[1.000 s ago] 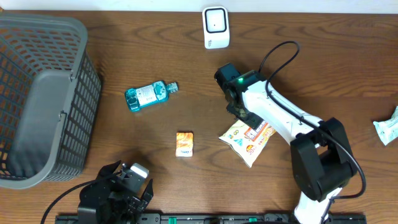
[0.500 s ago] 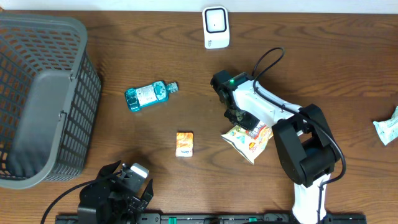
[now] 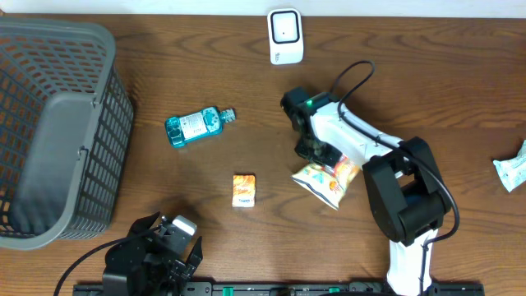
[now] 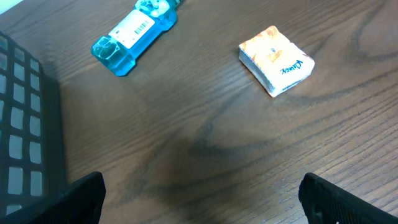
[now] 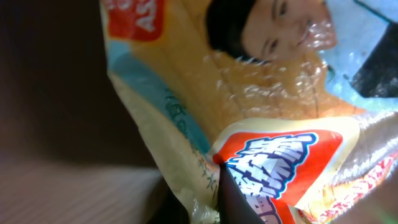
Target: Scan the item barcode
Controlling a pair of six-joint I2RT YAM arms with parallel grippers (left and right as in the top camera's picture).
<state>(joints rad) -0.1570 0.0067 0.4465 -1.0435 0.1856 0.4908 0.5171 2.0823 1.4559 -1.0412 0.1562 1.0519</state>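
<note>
The right claw [image 3: 316,154] has clamped shut since a second ago, pinching the snack packet [image 3: 326,180], a crinkly yellow-orange bag now bunched at its tips. Off to its side lie an orange box [image 3: 244,190] and a blue bottle [image 3: 197,126], with the white scanner [image 3: 285,36] well beyond it. The left claw [image 3: 163,256] stands spread wide.

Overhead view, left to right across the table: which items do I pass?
grey basket → blue bottle → orange box → white scanner → snack packet → white wrapper, at the right edge.
</note>
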